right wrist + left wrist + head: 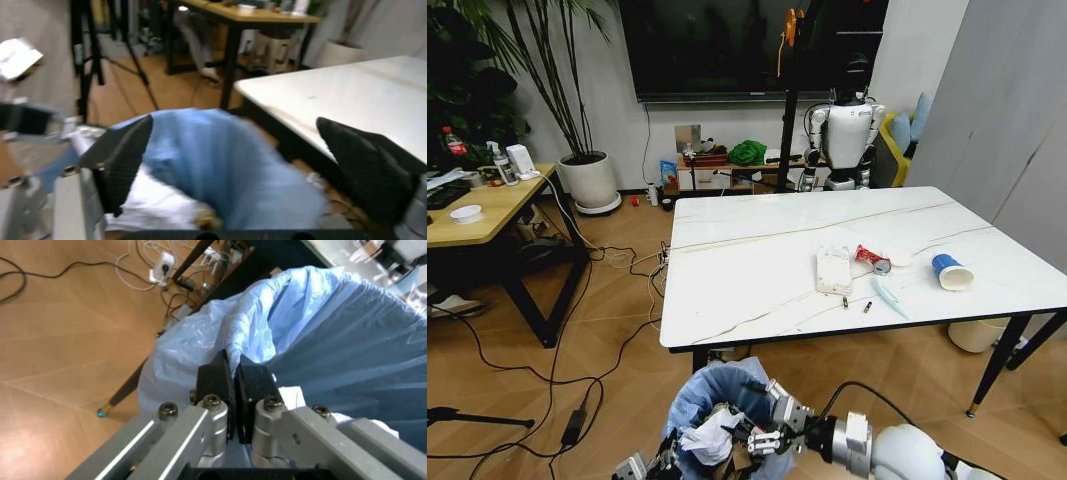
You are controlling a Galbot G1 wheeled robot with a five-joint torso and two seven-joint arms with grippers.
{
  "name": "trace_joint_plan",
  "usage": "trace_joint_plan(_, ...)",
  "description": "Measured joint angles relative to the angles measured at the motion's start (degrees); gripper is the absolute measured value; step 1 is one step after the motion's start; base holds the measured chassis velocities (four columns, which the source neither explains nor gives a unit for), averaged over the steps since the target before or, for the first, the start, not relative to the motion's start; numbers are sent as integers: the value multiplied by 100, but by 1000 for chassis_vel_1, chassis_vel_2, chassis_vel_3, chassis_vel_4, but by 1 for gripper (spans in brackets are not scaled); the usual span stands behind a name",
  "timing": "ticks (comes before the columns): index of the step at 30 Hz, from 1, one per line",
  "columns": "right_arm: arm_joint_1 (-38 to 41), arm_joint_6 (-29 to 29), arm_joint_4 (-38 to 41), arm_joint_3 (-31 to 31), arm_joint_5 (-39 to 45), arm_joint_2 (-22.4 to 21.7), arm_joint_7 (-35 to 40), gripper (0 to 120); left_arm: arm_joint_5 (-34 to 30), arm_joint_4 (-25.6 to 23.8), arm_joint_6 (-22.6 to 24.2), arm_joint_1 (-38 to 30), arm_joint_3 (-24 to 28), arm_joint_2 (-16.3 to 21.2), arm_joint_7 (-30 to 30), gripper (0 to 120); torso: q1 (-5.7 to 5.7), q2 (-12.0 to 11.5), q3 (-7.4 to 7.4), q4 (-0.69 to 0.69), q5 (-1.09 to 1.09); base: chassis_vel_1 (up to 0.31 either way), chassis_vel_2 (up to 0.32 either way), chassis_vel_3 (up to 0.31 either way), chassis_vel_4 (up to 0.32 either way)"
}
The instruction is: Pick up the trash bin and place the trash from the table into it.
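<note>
I hold the trash bin (pixel 717 405), lined with a crinkly light blue bag, low in front of the near edge of the counter (pixel 757 270). My left claw (pixel 233 390) is pinched tight on the bag-covered rim. My right claw (pixel 772 430) hangs over the bin's mouth with its jaws spread wide and nothing between them; crumpled white paper (pixel 710 440) already lies inside. I judge this to be mid-task. Still on the counter, well apart from the bin, are a clear plastic pack (pixel 834 268), a crushed red can (pixel 872 258) and a blue-and-white paper cup (pixel 951 272). The next move calls for a long reach across to these.
</note>
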Motion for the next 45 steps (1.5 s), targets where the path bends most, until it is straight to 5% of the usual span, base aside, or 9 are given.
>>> trace_joint_plan(10,-335,34,-364,2107,911,33,-140,100,210,-128,2,293,-71,102,-89,0,0,0,0,0,1,0,0,0,0)
trace_joint_plan(13,-882,89,-522,3384,1379,220,278,100,279,-240,30,335,-194,95,-177,0,0,0,0,-1,1,0,0,0,0)
trace_joint_plan(21,-2089,342,-472,4930,1646,760,469,100,720,-371,42,479,-412,193,37,0,0,1,-1,-1,-1,0,0,0,0)
trace_joint_plan(34,-2702,725,-478,5325,1317,1290,223,100,1622,-561,-316,731,-677,232,92,0,0,1,-1,0,0,0,0,0,0)
trace_joint_plan(45,-2915,808,-463,5331,1106,1422,161,100,1618,-567,-341,725,-589,241,41,0,0,1,-1,0,-1,0,0,0,0)
